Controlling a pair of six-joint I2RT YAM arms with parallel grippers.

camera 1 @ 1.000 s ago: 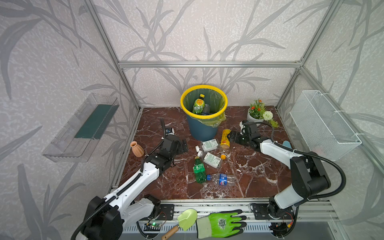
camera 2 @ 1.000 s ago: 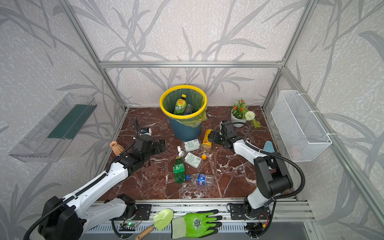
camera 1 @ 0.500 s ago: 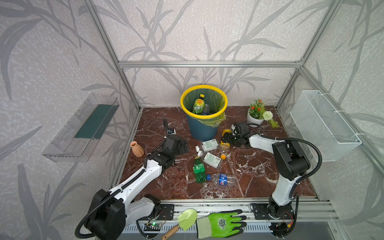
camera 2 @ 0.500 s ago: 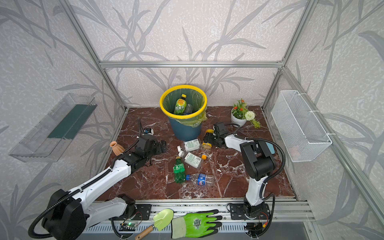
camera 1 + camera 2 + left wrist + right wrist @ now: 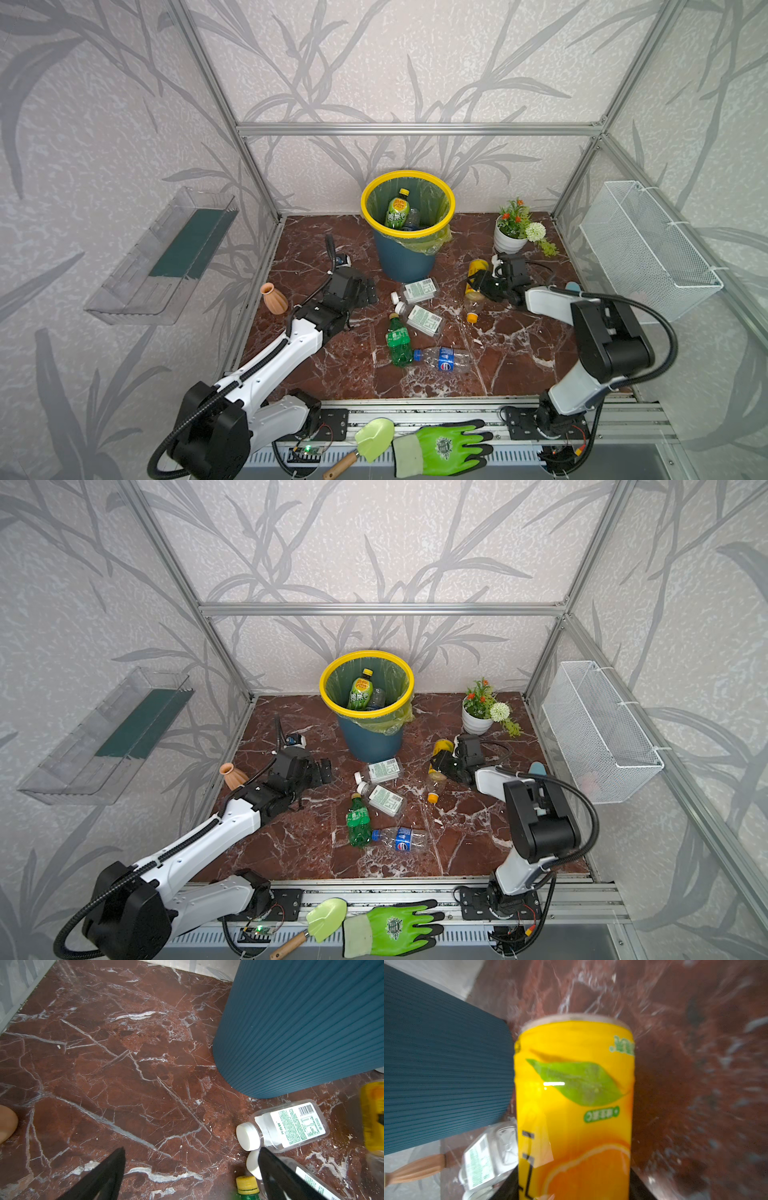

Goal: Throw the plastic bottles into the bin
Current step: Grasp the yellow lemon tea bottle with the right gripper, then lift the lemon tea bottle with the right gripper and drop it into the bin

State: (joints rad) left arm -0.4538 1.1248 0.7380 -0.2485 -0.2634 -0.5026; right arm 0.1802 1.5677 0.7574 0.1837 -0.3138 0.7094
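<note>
Since before, right fingers (image 5: 640, 1187) have clamped onto the yellow bottle (image 5: 477, 266) near the bin (image 5: 399, 262); left fingers (image 5: 99, 1178) stand apart

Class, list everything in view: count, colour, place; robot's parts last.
bin: 1, blue, yellow rim, back centre
lime-labelled bottle: 1, green, in bin
clear bottle: 1, clear, in bin
white-labelled bottles: 2, clear, before bin
green bottle: 1, green, centre
blue-labelled bottle: 1, clear, beside it
yellow bottle: 1, yellow, right of bin
vase: 1, terracotta, left edge
flower pot: 1, white, back right
basket: 1, white, right wall
tray: 1, clear, left wall
trowel: 1, green, front rail
glove: 1, green, front rail
left hand: 1, black, open, left of bin
right hand: 1, black, gripping yellow bottle
</note>
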